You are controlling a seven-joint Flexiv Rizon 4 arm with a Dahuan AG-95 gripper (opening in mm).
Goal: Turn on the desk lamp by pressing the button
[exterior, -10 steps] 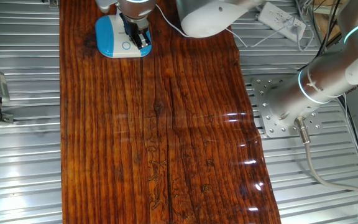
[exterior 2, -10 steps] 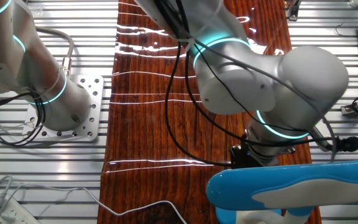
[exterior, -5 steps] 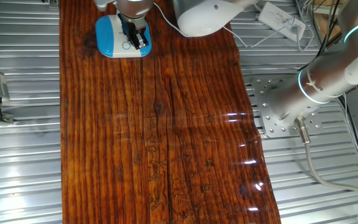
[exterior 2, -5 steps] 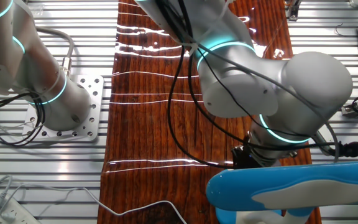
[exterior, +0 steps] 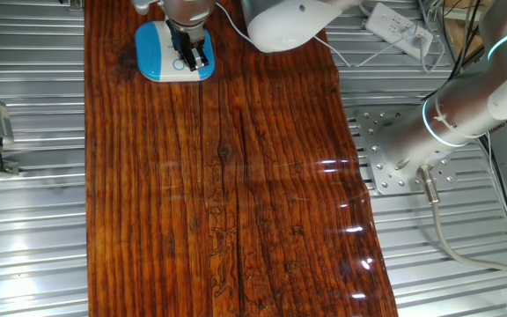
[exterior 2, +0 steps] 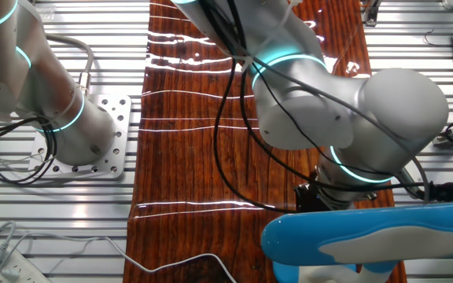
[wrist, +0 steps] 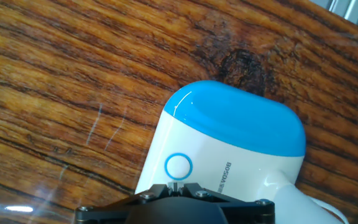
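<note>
Dark reddish wood planks form the tabletop (exterior: 236, 194), which sits on a ribbed metal bench. At the far end of it in one fixed view stands the desk lamp (exterior: 158, 55), its blue rounded-square base with a broad white band across the middle lying flat on the wood. The tool (exterior: 190, 55) hangs directly over the right part of that base, with the arm's pale grey body just behind it.

From the hand view the base (wrist: 229, 149) fills the middle, blue at the far side and white nearer the camera, and the button (wrist: 178, 167) shows as a small white disc with a blue ring, just ahead of the tool's dark housing at the bottom edge. The fingertips themselves are hidden there (only the housing shows), so I cannot tell whether the tool is wide or narrow, nor whether it touches the button.

The other fixed view shows the lamp's blue head (exterior 2: 368, 240) large in the foreground, with the arm's joints above it. A white power strip (exterior: 399, 26) lies off the tabletop.
</note>
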